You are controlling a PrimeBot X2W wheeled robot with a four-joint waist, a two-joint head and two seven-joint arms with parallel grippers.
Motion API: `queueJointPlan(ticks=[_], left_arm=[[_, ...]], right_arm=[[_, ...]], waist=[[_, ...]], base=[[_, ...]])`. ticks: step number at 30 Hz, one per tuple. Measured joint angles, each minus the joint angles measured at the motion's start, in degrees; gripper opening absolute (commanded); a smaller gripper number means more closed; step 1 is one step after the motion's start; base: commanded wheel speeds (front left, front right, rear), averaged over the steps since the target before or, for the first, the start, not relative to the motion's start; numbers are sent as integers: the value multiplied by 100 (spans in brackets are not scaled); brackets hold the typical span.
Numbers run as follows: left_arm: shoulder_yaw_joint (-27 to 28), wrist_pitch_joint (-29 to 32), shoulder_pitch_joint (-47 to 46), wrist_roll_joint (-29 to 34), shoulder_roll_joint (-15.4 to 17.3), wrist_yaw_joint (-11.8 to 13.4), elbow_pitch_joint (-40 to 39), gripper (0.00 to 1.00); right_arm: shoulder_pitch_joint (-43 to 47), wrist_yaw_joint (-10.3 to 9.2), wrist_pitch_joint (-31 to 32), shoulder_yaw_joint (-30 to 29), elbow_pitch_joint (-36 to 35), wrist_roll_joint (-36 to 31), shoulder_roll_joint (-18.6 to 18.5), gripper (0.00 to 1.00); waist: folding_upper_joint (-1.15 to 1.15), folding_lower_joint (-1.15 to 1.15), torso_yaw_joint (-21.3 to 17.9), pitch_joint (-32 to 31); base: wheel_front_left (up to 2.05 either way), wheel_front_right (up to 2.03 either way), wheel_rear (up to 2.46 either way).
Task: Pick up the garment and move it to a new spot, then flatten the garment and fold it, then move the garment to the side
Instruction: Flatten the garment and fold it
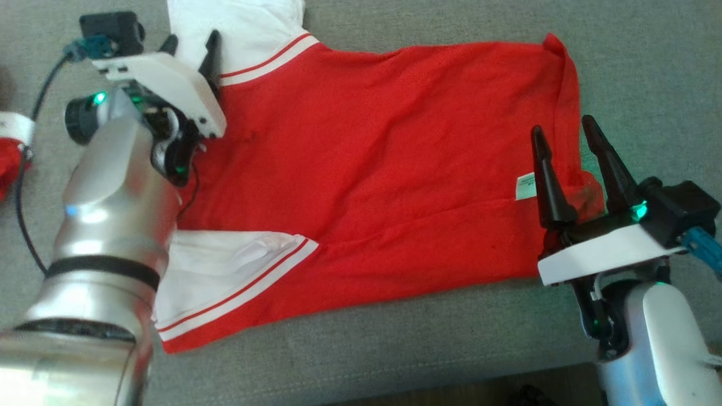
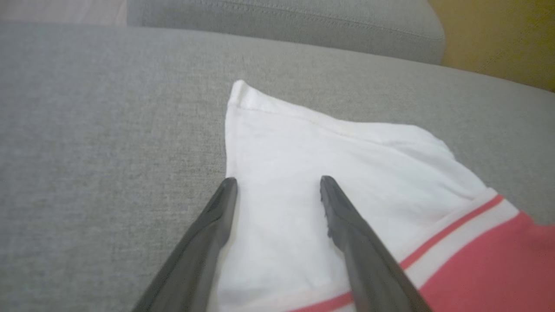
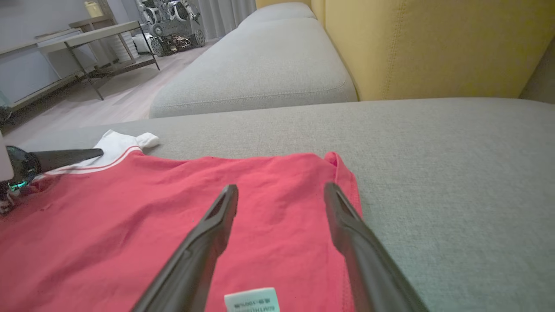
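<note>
Setting: a grey sofa seat [image 1: 648,67] with a yellow backrest [image 3: 433,43] behind it.

Garment: a red shirt [image 1: 366,186] with white sleeves lies across the middle of the seat, its near side and near sleeve folded in over the body, with a few soft wrinkles. Its sleeves are at the left and its bottom hem at the right.

Far sleeve [image 1: 242,28]: white with a thin red stripe where it joins the red body. It lies at the far left and ends in a point on the grey fabric.

Near sleeve [image 1: 225,276]: white with the same stripe, at the near left. The silver left arm partly covers it.

Label [image 1: 525,186]: a small white tag sits on the red cloth near the right hem.

Left pincer [image 1: 192,48]: the fingers are spread apart and hold nothing. It is above the far sleeve, with one finger along the sleeve's edge. Whether the tips touch the cloth cannot be told.

Right pincer [image 1: 563,128]: the fingers are spread apart and hold nothing. It is over the shirt's right hem, fingers pointing far, just right of the label.
</note>
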Motion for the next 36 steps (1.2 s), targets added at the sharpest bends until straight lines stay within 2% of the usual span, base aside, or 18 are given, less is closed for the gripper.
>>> queueJointPlan(ticks=[5, 6, 8, 15, 21, 25, 29, 36], left_arm=[[71, 252, -607, -76, 1, 73, 720, 100], [62, 279, -649, -75, -2, 73, 783, 82], [32, 287, -680, -75, 1, 71, 891, 0], [-122, 41, -675, -46, -13, -5, 1056, 0], [-180, -464, -608, -14, -108, -29, 1239, 0], [-280, -710, -599, -14, -165, -107, 1259, 0], [-315, -843, -600, -16, -216, -179, 1280, 0], [-475, -990, -600, -34, -341, -275, 1336, 0]], right_arm=[[-2, 0, -25, -21, 113, 8, -2, 100], [-2, 0, -26, -21, 134, 8, -2, 100], [-6, 0, -52, -34, 171, 9, -2, 100], [-166, 0, -49, -91, 271, 69, -2, 100], [-509, 0, 7, -274, 583, 263, -135, 100], [-1112, 0, 171, -504, 1157, 412, -458, 100], [-1844, 0, 394, -559, 2039, 570, -720, 100], [-2589, 0, 916, -132, 3445, 728, -926, 100]], waist=[[0, 0, -58, 82], [0, 0, -51, 79], [0, 0, -34, 70], [0, 0, 31, 22], [0, 0, 95, -105], [0, 0, 171, -153], [0, 0, 276, -163], [0, 0, 443, -191]], base=[[0, 0, 0], [0, 0, 0], [0, 0, 0], [0, 0, 0], [0, 0, 0], [0, 0, 0], [0, 0, 0], [0, 0, 0]])
